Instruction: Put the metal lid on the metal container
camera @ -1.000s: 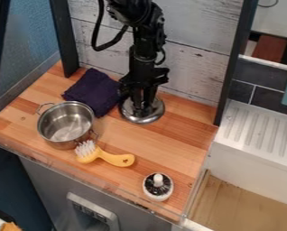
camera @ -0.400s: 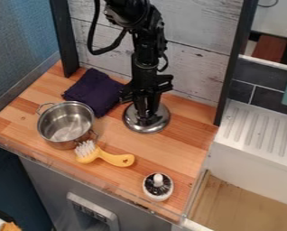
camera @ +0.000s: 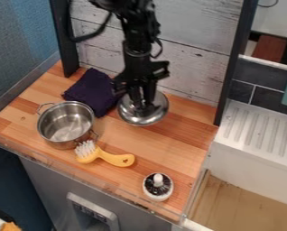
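1. Hanging down from the top edge of the view, the black arm point(camera: 136, 49) holds its gripper point(camera: 145, 107) over the back part of the wooden counter point(camera: 182, 135), in front of the whitewashed boards point(camera: 197, 67).
2. The jaws are clenched on the metal lid point(camera: 135, 119), grasping it at its middle.
3. The round, shiny lid is tilted, and it is well apart from the metal container point(camera: 66, 124).
4. The container stands upright and uncovered on the counter, left of the lid in the view, with a loop handle on each of two opposite sides.
5. A folded dark purple cloth point(camera: 90, 92) lies between container and lid, toward the back.
6. The yellow brush point(camera: 116, 159) lies with its white bristles just beside the container.
7. Nearer the front edge, a round white brush point(camera: 159, 197) with dark bristles and a pale knob rests on the wood.
8. The white sink point(camera: 251, 155) is at the right.
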Controlling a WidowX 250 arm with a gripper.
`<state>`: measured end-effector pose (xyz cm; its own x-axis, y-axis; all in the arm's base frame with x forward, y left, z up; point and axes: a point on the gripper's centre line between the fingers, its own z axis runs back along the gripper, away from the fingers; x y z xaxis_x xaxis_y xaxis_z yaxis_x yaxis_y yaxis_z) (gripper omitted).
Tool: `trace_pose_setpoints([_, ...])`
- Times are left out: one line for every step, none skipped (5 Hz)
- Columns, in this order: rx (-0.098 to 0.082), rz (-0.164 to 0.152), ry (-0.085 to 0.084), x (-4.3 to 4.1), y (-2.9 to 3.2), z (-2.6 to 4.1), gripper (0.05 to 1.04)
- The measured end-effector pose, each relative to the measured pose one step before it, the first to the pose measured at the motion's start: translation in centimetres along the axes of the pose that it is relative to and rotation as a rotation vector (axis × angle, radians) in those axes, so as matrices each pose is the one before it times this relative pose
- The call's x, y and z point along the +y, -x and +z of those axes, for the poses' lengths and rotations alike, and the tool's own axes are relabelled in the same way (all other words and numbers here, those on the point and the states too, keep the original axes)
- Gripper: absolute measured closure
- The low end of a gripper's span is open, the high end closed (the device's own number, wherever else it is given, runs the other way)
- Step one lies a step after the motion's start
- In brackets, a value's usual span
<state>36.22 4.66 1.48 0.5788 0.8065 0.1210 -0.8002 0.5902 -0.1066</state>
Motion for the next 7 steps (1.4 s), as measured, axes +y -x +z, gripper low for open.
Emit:
trace_pose_setpoints([-0.0555, 0.0438, 0.0086, 2.265, -0.442, 3.092, 0.799])
trace_pose_setpoints([-0.0331, 0.0357, -0.0083, 3.005, -0.079, 1.758, 0.799])
trace_pose_setpoints([-0.0234, 0.0862, -0.0397, 3.918, -0.667, 0.851, 0.799])
trace_pose_setpoints([-0.0127, 0.0553, -0.0593, 2.16, -0.698, -0.31, 0.799])
trace_pose_setpoints([0.0108, 0.0847, -0.0353, 2.111, -1.265, -0.774, 0.799])
trace_pose_setpoints([0.0155, 0.0071, -0.0227, 0.523, -0.678, -1.335, 0.799])
trace_pose_setpoints([0.0155, -0.0129, -0.0064, -0.359, -0.77, -2.011, 0.799])
